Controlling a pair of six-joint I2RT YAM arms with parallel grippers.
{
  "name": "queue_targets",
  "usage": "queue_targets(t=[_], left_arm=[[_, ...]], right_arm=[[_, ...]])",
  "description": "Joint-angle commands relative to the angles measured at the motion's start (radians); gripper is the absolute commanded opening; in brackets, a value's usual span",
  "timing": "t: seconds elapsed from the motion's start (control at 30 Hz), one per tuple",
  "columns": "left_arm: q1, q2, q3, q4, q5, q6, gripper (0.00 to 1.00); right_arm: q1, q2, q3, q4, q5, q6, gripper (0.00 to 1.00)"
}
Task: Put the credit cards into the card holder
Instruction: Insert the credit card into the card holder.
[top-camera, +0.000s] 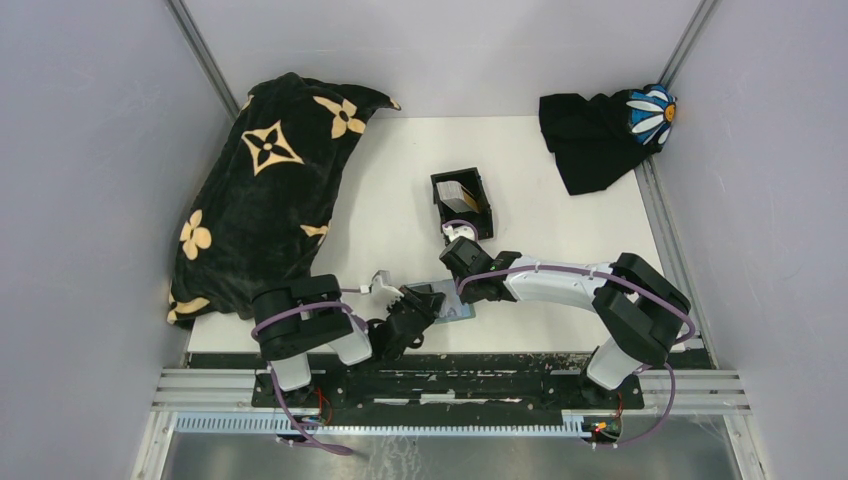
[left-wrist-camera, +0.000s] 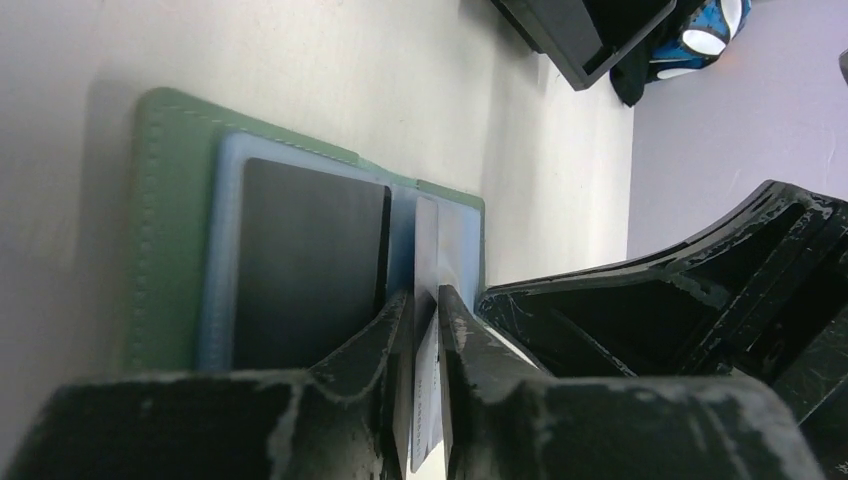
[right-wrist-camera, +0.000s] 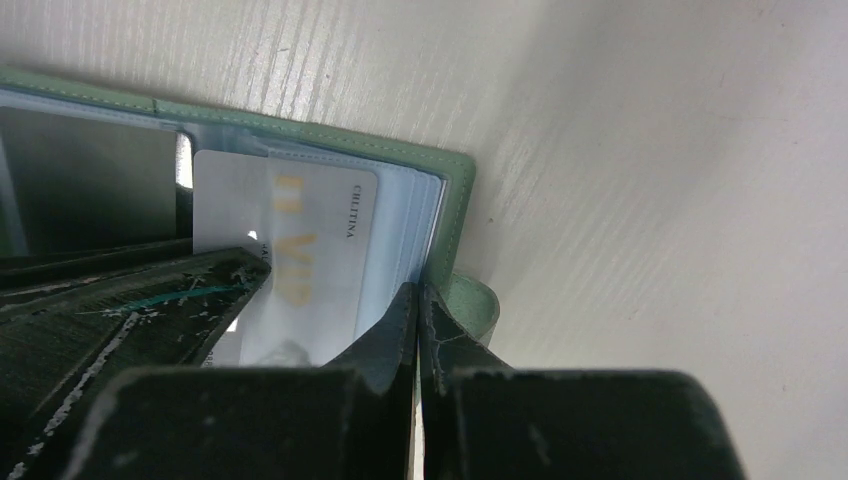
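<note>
A green wallet (top-camera: 458, 311) lies open near the table's front edge, between both grippers. Its clear sleeves hold a dark card (left-wrist-camera: 305, 270) and a white credit card (right-wrist-camera: 300, 240) with gold letters. My left gripper (left-wrist-camera: 425, 295) is closed to a narrow slit on the edge of a whitish credit card (left-wrist-camera: 426, 240) standing up from the wallet (left-wrist-camera: 165, 250). My right gripper (right-wrist-camera: 417, 290) is shut on the edge of the wallet's green cover (right-wrist-camera: 330, 135). An open black box sits farther back with pale cards (top-camera: 455, 192) inside.
A big black blanket with tan flowers (top-camera: 265, 200) fills the left side. A black cloth with a white daisy (top-camera: 600, 135) lies at the back right corner. Grey walls close in both sides. The right arm's fingers (left-wrist-camera: 720, 290) stand close to my left gripper.
</note>
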Motion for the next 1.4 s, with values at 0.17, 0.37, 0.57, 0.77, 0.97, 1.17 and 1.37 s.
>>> queue_targets(t=[0.17, 0.37, 0.57, 0.77, 0.97, 1.17, 1.37], left_arm=[[-0.005, -0.093, 0.043, -0.297, 0.026, 0.071, 0.4], [-0.005, -0.179, 0.047, -0.422, -0.024, 0.087, 0.43], [-0.005, -0.237, 0.066, -0.479, -0.046, 0.146, 0.44], [-0.009, -0.246, 0.114, -0.561, -0.043, 0.198, 0.45], [-0.015, -0.247, 0.133, -0.625, -0.062, 0.204, 0.45], [-0.034, -0.253, 0.172, -0.702, -0.083, 0.246, 0.48], [-0.04, -0.218, 0.261, -0.822, -0.063, 0.277, 0.52]], right_arm=[[0.004, -0.007, 0.016, 0.02, 0.003, 0.011, 0.01], [0.004, -0.008, 0.02, 0.014, 0.004, 0.009, 0.01], [0.004, -0.004, 0.026, 0.012, 0.002, 0.007, 0.01], [0.003, -0.009, 0.032, 0.021, -0.026, 0.005, 0.01], [0.005, -0.037, 0.032, 0.037, -0.049, 0.002, 0.01], [0.006, -0.009, 0.045, 0.041, -0.069, 0.002, 0.01], [0.008, -0.008, 0.05, 0.046, -0.08, 0.006, 0.01]])
